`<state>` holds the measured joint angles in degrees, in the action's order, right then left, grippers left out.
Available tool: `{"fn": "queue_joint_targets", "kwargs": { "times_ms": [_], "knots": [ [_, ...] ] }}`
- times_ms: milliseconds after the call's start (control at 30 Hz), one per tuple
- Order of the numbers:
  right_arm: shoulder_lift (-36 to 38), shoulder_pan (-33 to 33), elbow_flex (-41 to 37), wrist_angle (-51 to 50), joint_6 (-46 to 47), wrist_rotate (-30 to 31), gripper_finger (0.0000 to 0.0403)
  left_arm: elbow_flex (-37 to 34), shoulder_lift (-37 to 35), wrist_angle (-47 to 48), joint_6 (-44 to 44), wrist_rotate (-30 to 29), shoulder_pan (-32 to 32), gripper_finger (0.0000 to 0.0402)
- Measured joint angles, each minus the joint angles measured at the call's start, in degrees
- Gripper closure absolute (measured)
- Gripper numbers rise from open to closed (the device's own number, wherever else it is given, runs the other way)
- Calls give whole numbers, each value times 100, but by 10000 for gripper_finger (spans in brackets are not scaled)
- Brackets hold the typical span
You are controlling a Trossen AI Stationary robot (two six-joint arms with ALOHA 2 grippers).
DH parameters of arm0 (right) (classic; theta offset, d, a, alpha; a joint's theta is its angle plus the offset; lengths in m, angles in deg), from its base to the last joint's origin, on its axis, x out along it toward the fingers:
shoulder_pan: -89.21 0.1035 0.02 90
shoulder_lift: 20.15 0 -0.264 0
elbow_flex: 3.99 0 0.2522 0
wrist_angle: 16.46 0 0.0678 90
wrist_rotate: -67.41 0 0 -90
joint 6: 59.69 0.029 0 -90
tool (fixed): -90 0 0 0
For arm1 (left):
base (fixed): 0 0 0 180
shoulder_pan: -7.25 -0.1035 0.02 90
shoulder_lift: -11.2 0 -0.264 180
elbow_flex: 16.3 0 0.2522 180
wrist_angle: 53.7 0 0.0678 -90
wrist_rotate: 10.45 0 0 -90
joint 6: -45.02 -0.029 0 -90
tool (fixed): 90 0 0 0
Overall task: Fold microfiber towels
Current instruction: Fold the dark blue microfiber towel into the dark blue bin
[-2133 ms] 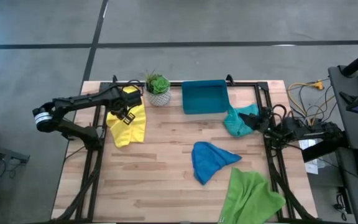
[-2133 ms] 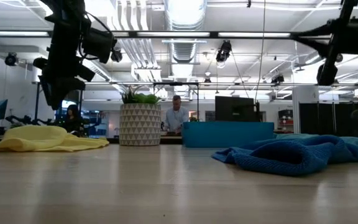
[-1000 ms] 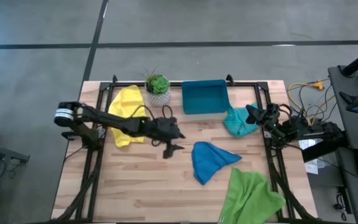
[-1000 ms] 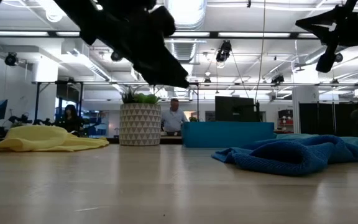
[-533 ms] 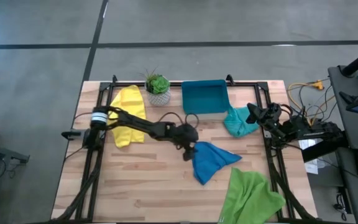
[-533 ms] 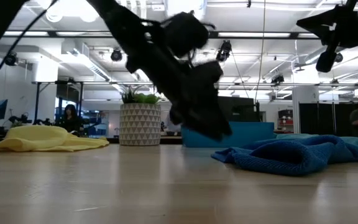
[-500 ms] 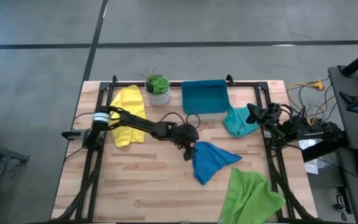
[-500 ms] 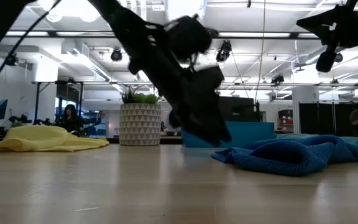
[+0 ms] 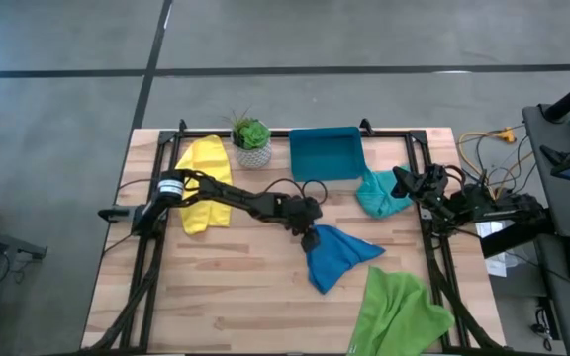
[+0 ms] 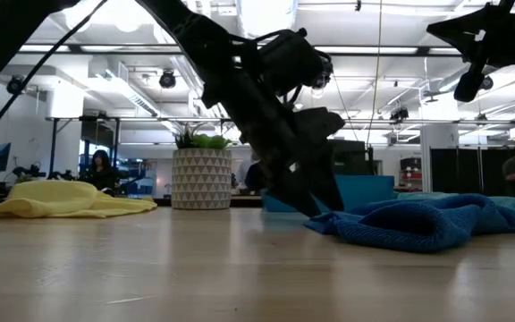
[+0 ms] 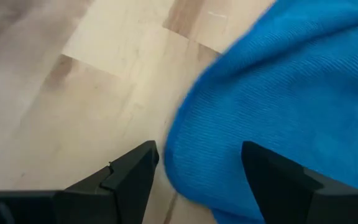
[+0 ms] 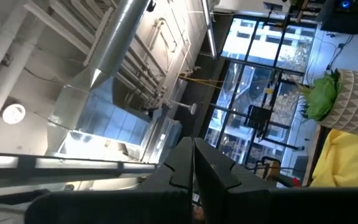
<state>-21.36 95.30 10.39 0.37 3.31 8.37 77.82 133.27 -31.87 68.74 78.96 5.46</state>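
A blue towel (image 9: 336, 255) lies crumpled in the table's middle, and its left edge (image 11: 185, 155) shows in the left wrist view. My left gripper (image 9: 310, 237) stands open and slants down at that edge, one finger (image 11: 132, 174) over bare wood and the other (image 11: 272, 174) over the cloth. A yellow towel (image 9: 204, 183) lies at the far left and a teal towel (image 9: 379, 193) at the far right. A light green towel (image 9: 399, 311) hangs over the near right edge. My right gripper (image 12: 193, 163) is shut with nothing in it, raised by the teal towel. My left gripper straddles the blue towel's left edge (image 11: 179, 168), slanting down from the table's left. Whether either finger touches the cloth, I cannot tell. The towel lies on the table.
A teal-blue plastic tray (image 9: 327, 153) and a potted plant (image 9: 252, 141) stand at the far edge. A black frame (image 9: 146, 257) runs along the table's sides. Bare wood lies near and left of the blue towel. People show in the room beyond.
My left gripper has gone toward the table's right edge and down, from above the yellow towel to the blue towel's left edge, rolling as it went. Most of this came early in the second. It has stayed open. The towels have not moved.
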Motion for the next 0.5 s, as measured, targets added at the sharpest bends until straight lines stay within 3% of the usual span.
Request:
{"fn": "queue_joint_targets", "kwargs": {
  "times_ms": [100,167,367,500],
  "knots": [
    [0,0,0,-4,21,1,394,7,131,39,73,-151,1,184],
    [0,0,0,-4,-57,11,394,12,210,140,-33,-147,1,214],
    [-8,0,0,-24,-200,13,394,0,219,282,-116,65,-40,379],
    [-9,0,0,-32,-469,14,394,56,153,369,-290,120,-54,393]
  ]
}}
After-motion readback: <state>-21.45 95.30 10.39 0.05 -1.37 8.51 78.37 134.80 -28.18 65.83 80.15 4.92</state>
